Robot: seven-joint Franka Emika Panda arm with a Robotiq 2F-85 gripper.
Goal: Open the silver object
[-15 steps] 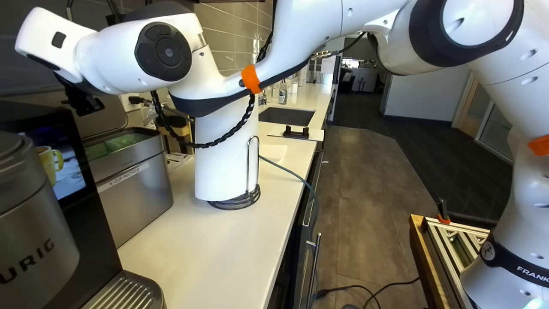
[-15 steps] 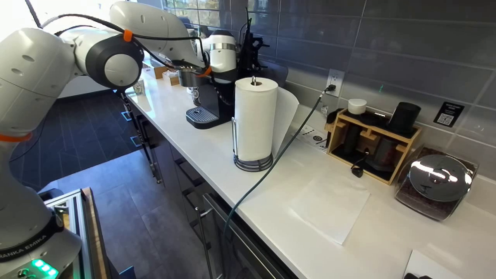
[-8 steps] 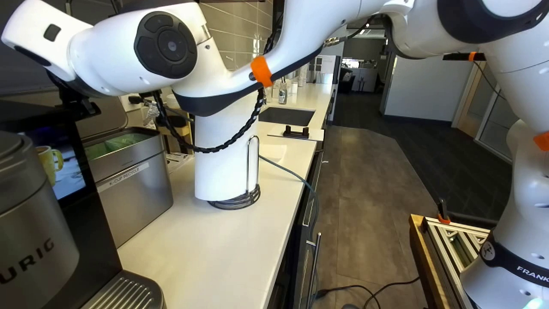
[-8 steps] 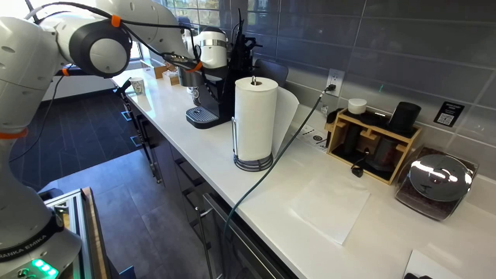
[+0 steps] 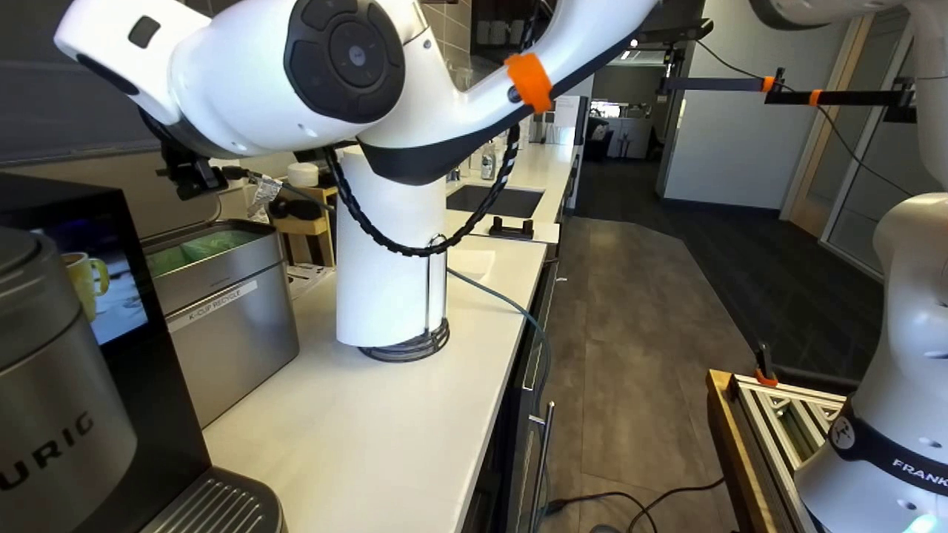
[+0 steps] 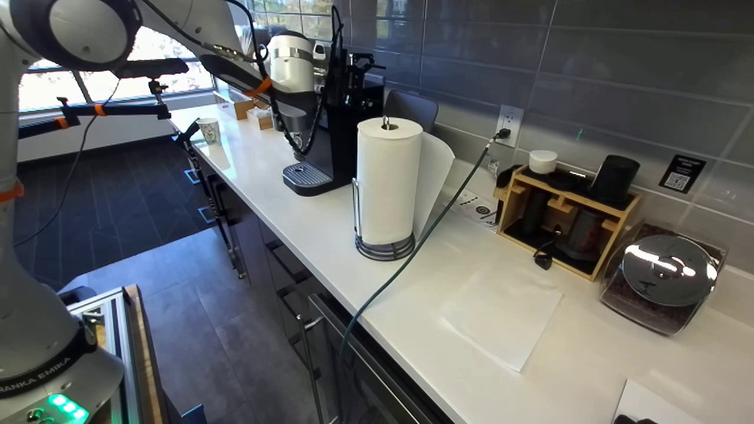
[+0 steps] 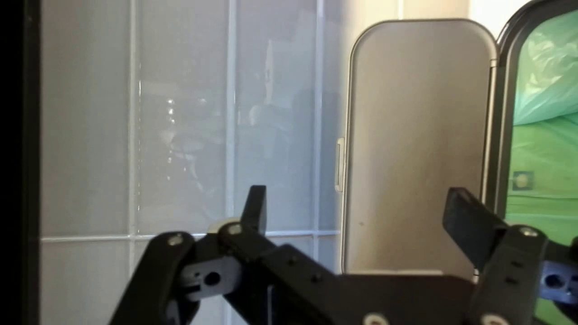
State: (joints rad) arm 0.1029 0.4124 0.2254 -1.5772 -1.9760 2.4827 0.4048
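Note:
The silver object is a brushed-steel bin [image 5: 244, 348] labelled "K-CUP RECYCLE", on the counter behind the coffee maker. Its lid [image 5: 174, 213] stands raised on its hinge near the wall. A green liner [image 5: 196, 248] shows inside the open top. In an exterior view only the lid [image 6: 413, 111] shows; the paper towel roll hides the body. In the wrist view the lid [image 7: 415, 126] stands upright, with the liner [image 7: 546, 162] at the right edge. My gripper [image 7: 359, 198] is open and empty, its fingers in front of the lid and wall. In an exterior view the gripper [image 5: 194, 178] is above the bin.
A black coffee maker [image 6: 359, 135] stands close beside the bin, near the gripper. A paper towel roll [image 6: 389, 182] stands on its other side, under the forearm. A cable [image 6: 406, 259] crosses the counter. A wooden organiser [image 6: 615, 235] and glass jar [image 6: 648, 312] stand by the wall.
The arm has swung; in an exterior view the gripper moved right. The elbow has left its earlier place. The bin and its raised lid look the same.

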